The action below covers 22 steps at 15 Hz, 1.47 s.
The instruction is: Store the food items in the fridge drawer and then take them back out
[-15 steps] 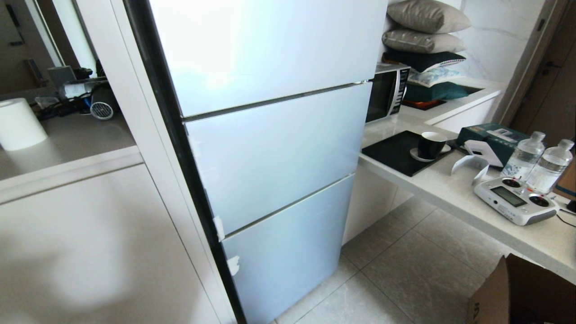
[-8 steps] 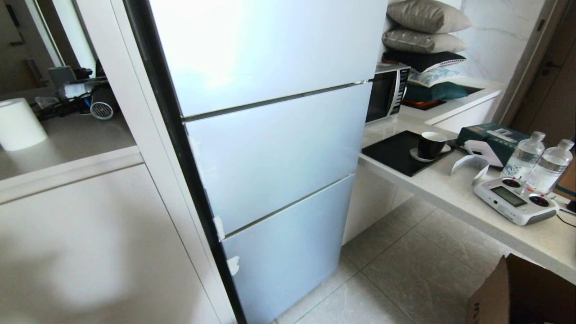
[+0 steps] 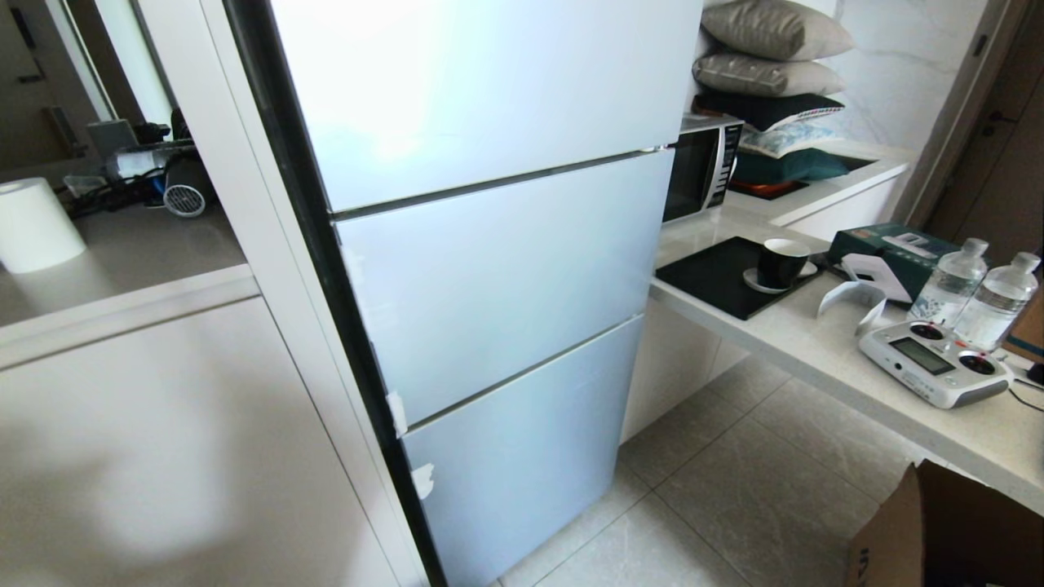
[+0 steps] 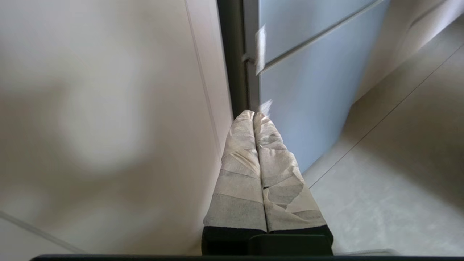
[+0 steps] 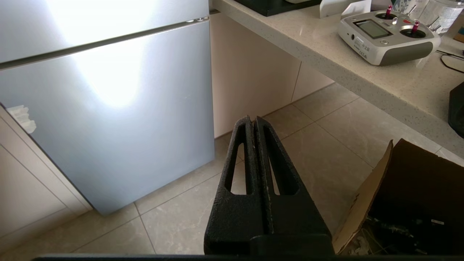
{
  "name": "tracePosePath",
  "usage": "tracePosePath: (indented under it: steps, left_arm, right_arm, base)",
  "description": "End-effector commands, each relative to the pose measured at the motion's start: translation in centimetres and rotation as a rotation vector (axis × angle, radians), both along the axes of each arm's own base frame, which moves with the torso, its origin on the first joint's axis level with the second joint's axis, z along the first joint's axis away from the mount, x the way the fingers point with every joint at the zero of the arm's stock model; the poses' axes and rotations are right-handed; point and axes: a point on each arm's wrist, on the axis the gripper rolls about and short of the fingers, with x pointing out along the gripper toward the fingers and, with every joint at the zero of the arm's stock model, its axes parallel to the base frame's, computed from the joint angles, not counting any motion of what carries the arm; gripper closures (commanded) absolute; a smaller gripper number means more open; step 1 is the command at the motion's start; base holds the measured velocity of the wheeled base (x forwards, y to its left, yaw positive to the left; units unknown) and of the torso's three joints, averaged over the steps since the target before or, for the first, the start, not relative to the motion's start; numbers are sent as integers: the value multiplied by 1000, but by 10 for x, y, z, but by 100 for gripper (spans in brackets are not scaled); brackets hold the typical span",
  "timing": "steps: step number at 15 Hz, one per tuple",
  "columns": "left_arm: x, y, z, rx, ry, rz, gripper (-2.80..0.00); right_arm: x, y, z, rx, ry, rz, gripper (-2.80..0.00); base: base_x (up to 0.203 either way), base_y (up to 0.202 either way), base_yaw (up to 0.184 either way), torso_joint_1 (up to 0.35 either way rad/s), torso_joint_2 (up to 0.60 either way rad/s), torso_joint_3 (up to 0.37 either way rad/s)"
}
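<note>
A tall fridge (image 3: 489,285) with three glossy pale blue-grey door panels stands closed ahead of me. The fridge drawer and the food items are hidden from every view. Neither arm shows in the head view. In the left wrist view my left gripper (image 4: 253,114), wrapped in pale tape, is shut and empty, hanging near the fridge's left edge (image 4: 250,72) by the bottom panel. In the right wrist view my black right gripper (image 5: 252,119) is shut and empty above the floor tiles, in front of the bottom panel (image 5: 108,119).
A white cabinet (image 3: 163,424) flanks the fridge on the left. On the right runs a counter (image 3: 816,342) with a microwave (image 3: 701,167), black tray, cup (image 3: 780,262), remote controller (image 3: 934,363) and two bottles. An open cardboard box (image 3: 938,530) stands on the floor.
</note>
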Motion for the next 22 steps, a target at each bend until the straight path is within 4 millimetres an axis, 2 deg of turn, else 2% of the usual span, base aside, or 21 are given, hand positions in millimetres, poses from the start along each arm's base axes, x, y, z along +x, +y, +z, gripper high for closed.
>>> tracePosePath:
  steps: [1, 3, 5, 7, 10, 13, 14, 16, 18, 22]
  left_arm:
    - [-6, 0, 24, 5, -94, -1, 0]
    - [-8, 0, 63, -3, -135, -10, 0]
    - [16, 0, 97, -52, -38, -35, 0]
    - [55, -2, 123, -123, 67, -80, 0]
    - [137, -11, 147, -326, 175, -104, 0]
    - [225, -17, 153, -581, 244, -79, 0]
    - [251, -17, 153, -659, 254, -69, 0]
    - [290, -9, 155, -798, 231, -54, 0]
    - [309, 5, 157, -853, 164, -54, 0]
    - [330, 6, 144, -864, 203, -38, 0]
  right_arm:
    - [0, 0, 0, 0, 0, -1, 0]
    - [0, 0, 0, 0, 0, -1, 0]
    - [0, 0, 0, 0, 0, 1, 0]
    - [0, 0, 0, 0, 0, -1, 0]
    - [0, 0, 0, 0, 0, 0, 0]
    - [0, 0, 0, 0, 0, 1, 0]
    - [0, 0, 0, 0, 0, 1, 0]
    - [0, 0, 0, 0, 0, 1, 0]
    - [0, 0, 0, 0, 0, 1, 0]
    - [0, 0, 0, 0, 0, 1, 0]
  base:
    - [0, 0, 0, 0, 0, 0]
    - [0, 0, 0, 0, 0, 0]
    - [0, 0, 0, 0, 0, 0]
    - [0, 0, 0, 0, 0, 0]
    - [0, 0, 0, 0, 0, 0]
    - [0, 0, 0, 0, 0, 0]
    - [0, 0, 0, 0, 0, 0]
    - [0, 0, 0, 0, 0, 0]
    - [0, 0, 0, 0, 0, 0]
    - [0, 0, 0, 0, 0, 0]
